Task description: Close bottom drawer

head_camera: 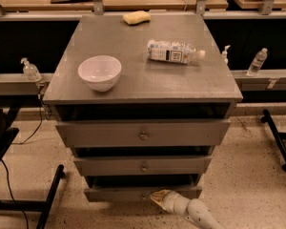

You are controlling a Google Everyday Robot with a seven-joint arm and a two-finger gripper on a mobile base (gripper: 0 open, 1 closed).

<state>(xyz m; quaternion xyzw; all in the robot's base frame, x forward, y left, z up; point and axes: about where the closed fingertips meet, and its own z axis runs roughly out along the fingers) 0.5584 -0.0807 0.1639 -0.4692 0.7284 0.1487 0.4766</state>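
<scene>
Our hand [158, 197] sits low at the front of the cabinet [133, 88], just above the floor [257, 185], with its pale tip against the front of the bottom drawer [109, 193], right of that front's centre. The hand is shut, and we see nothing held in it. Its white arm [196, 213] runs down to the right and out of view.

We find the bottom drawer lowest of three grey fronts, with a dark gap showing above it. The middle drawer [181, 165] and top drawer [100, 133] show similar gaps.

On the cabinet top we note a white bowl [99, 72] at the left, upright, a plastic bottle [174, 52] lying on its side at the right, and a yellow sponge [136, 17] at the back edge, all well apart.
</scene>
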